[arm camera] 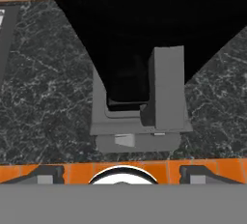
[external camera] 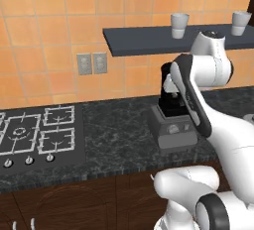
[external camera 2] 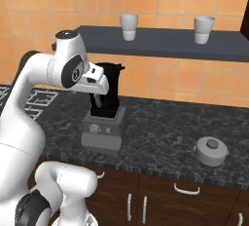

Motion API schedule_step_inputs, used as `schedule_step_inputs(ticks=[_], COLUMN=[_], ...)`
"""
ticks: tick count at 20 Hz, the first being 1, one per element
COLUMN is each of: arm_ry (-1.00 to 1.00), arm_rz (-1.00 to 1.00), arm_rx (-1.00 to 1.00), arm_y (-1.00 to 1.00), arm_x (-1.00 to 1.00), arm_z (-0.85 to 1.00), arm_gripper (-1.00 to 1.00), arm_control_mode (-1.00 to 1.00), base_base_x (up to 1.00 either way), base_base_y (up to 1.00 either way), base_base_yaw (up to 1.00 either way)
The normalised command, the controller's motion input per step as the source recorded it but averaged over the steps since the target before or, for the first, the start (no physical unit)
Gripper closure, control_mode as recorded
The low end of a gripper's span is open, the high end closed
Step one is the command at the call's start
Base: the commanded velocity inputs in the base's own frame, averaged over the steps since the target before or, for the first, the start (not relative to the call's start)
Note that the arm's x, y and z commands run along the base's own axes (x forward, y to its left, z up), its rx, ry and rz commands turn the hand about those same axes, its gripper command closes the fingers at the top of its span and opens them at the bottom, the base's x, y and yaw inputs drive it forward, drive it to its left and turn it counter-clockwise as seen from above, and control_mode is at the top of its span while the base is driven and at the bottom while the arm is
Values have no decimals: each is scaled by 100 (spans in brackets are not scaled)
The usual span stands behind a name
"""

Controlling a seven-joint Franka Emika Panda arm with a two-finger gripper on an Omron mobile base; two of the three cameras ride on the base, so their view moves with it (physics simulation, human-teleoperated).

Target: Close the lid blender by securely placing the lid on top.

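The hand (external camera 2: 101, 84) hangs at the blender (external camera 2: 104, 118), in front of the upper part of the black jar, with its jaws spread wide and nothing between them. In the hand view the two dark finger tips (arm camera: 46, 174) stand far apart at the bottom, and the jar's dark side wall and its grey side handle (arm camera: 166, 88) fill the top and middle, with the boxy grey base underneath.

The blender stands on the dark speckled bench (external camera 2: 160, 137), close to the orange tiled wall (external camera 2: 160, 79). Its jar top is open; no cap sits on it. A round knob (external camera: 174, 129) shows on the front of the base in the left base view, where the white forearm crosses in front of the jar.

The lid (external camera 2: 212, 151) lies on the bench well apart from the blender, to the blender's right as the right base view shows it, and nearer the bench's front edge. It is a low light grey dome with a small knob on top, resting flat.

Above the blender a dark shelf (external camera 2: 165, 42) runs along the wall and carries two small white cups: one cup (external camera 2: 129, 27) nearly over the blender, the other cup (external camera 2: 204, 29) further right, roughly above the lid.

To the blender's left, a stove top (external camera: 34, 135) with white burner grates and a row of knobs is set into the bench. A pair of grey wall sockets (external camera: 92, 63) sits on the tiles above the bench between stove top and blender. Dark wood cabinet doors (external camera 2: 160, 200) with pale handles run under the bench edge.
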Motion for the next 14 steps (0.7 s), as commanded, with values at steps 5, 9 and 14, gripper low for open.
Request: schedule_step_inputs(ticks=[5,9,14], arm_ry=[-11,-11,-5], arm_rz=[-24,-37,-42], arm_rx=[0,0,0], arm_y=[-66,-81,-89], arm_x=[-48,-43,-38], arm_z=[0,-11,-12], arm_gripper=[-100,-100,-100], arm_control_mode=[-100,-100,-100], base_base_x=[0,0,0], base_base_y=[0,0,0], base_base_yaw=[0,0,0])
